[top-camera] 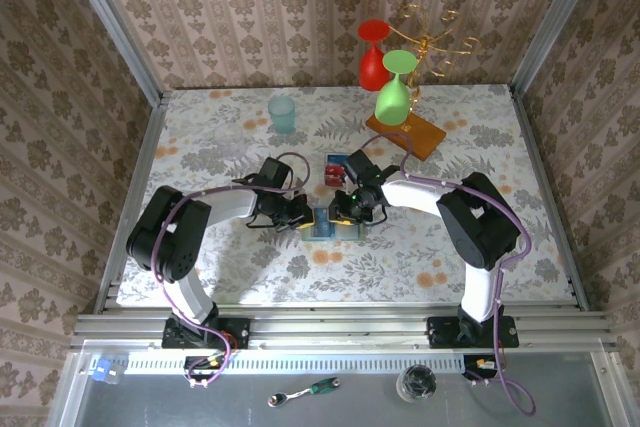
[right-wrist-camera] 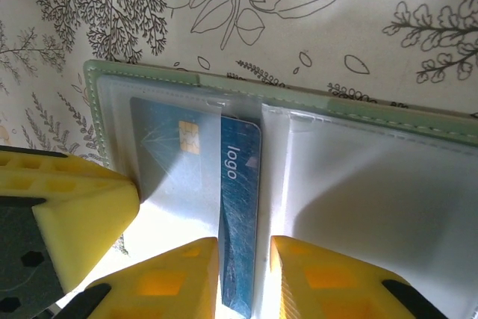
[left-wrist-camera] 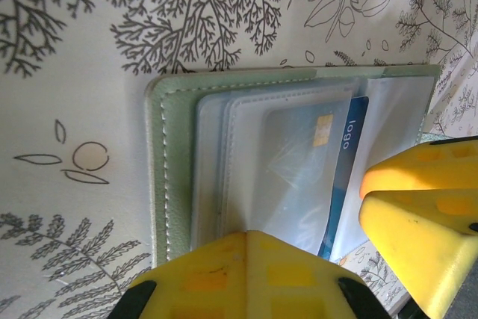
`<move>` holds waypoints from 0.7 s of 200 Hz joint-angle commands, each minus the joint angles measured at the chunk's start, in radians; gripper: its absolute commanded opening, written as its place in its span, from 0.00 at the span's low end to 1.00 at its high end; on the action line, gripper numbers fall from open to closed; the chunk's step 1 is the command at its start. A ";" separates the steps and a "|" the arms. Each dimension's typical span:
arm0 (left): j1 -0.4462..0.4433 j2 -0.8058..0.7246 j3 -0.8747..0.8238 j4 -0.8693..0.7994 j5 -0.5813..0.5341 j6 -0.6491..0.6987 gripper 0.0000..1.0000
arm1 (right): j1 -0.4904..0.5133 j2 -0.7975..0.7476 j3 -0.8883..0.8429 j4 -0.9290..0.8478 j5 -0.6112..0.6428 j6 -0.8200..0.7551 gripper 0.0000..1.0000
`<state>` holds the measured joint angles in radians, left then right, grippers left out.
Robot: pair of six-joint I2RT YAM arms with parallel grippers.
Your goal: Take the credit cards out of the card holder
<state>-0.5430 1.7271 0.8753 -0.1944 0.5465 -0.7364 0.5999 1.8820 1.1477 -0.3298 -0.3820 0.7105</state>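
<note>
Your floral tablecloth point(top-camera: 250, 277) fills the walled cell, with the orange-brown wooden slab point(top-camera: 405, 135) toward one o'clock of centre. At the middle lies the card holder point(left-wrist-camera: 160, 177), spread open, clear sleeves up. Your left gripper point(left-wrist-camera: 246, 278) is pressed together on the holder's six o'clock edge. Your right gripper point(right-wrist-camera: 244, 278) pinches the blue card point(right-wrist-camera: 239, 229), half out of its sleeve. A red card point(top-camera: 334, 170) lies just beyond the holder, at twelve o'clock.

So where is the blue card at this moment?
In the right wrist view the blue card is halfway out of the card holder, between the right fingers; the left fingers press the holder down.
</note>
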 commanded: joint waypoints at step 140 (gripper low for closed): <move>0.001 0.043 -0.004 -0.033 -0.024 0.033 0.01 | -0.016 0.045 -0.051 0.101 -0.079 0.048 0.27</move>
<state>-0.5426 1.7290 0.8753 -0.1940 0.5465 -0.7284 0.5869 1.9049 1.1172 -0.2409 -0.4480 0.7406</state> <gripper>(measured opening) 0.064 0.269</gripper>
